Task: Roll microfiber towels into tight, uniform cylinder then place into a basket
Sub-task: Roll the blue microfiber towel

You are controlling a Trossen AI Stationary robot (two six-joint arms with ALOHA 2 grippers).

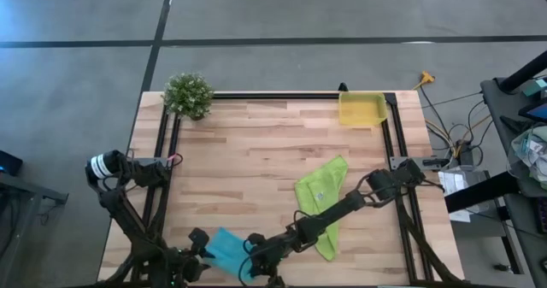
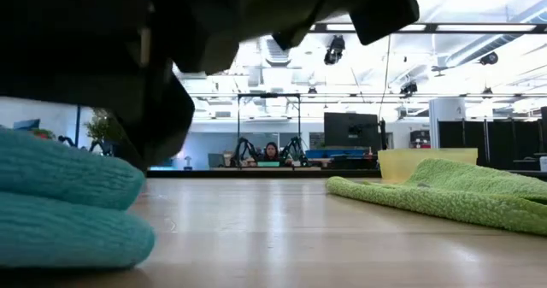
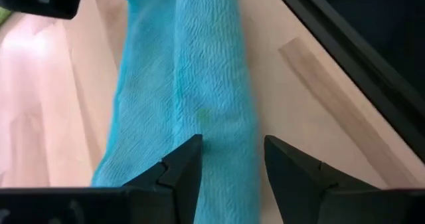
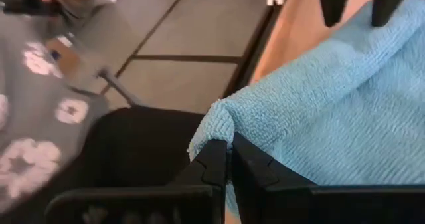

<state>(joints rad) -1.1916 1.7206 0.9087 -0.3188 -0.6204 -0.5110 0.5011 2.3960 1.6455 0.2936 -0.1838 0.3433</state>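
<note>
Take the yellow basket [image 1: 361,109] at the table's far edge as your reference. You will find the blue towel [image 1: 229,249] at the opposite, near edge of the table [image 1: 256,151], well apart from the basket and partly folded over itself. The left gripper [image 3: 232,167] hangs directly over this towel with its fingers [image 3: 182,164] apart, one on each side of a raised fold and not clamped on it. The right gripper [image 4: 230,159] reaches in from the basket's side of the table; its fingers are together, pinching a corner of the blue towel. The green towel [image 1: 323,198] lies spread flat between the basket and the blue towel, under the right arm. A small potted plant [image 1: 188,94] stands at the far edge, level with the basket and well apart from it.
</note>
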